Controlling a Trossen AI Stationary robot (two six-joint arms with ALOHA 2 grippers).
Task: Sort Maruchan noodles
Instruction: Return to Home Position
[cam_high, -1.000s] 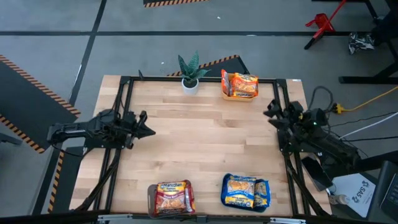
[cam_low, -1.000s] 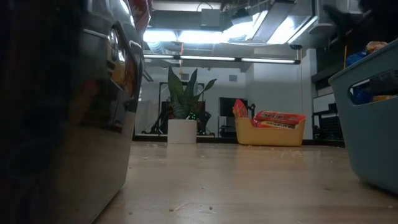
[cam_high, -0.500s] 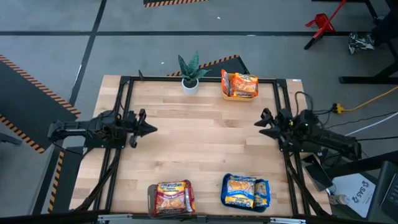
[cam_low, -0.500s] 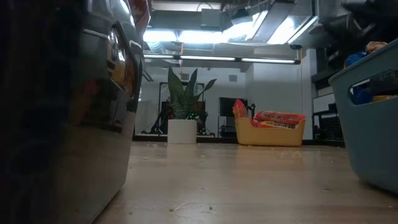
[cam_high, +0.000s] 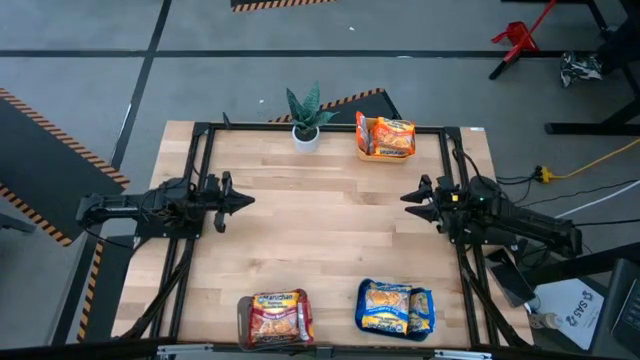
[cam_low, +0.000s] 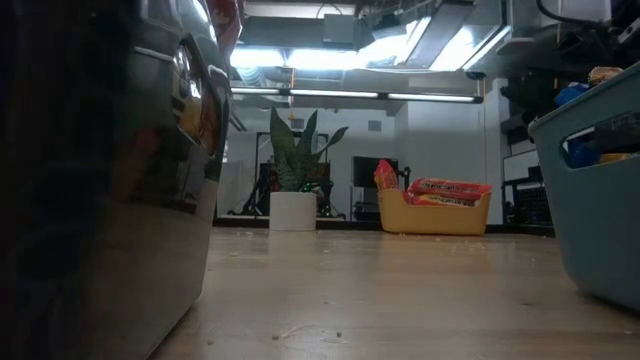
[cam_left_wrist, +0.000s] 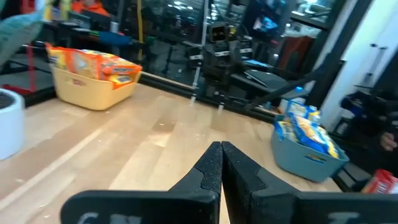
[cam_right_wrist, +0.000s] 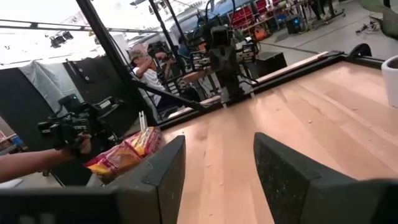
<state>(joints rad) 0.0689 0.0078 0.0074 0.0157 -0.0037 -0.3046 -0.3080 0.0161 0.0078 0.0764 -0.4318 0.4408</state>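
Homing step, by my read: both arms are raised at mid-table, one per side. Left gripper (cam_high: 240, 200) is just inside the left edge, fingers pressed together. Right gripper (cam_high: 410, 195) is just inside the right edge, fingers spread, holding nothing. To finish well I'd retract level and stay clear of the bins. Maruchan noodles (cam_high: 395, 305) are all binned, none loose on the table (cam_high: 330, 230): orange packets (cam_high: 393, 136) in the yellow tray (cam_low: 435, 218) beside the potted plant (cam_high: 303, 118). At the opposite end, red packets (cam_high: 278, 312) are in the dark bin (cam_high: 241, 318) and blue packets (cam_high: 383, 298) in the blue bin (cam_low: 595, 220).

Left tool (cam_high: 243, 200) pinched closed, right tool (cam_high: 408, 197) spread apart, both pointing inward.
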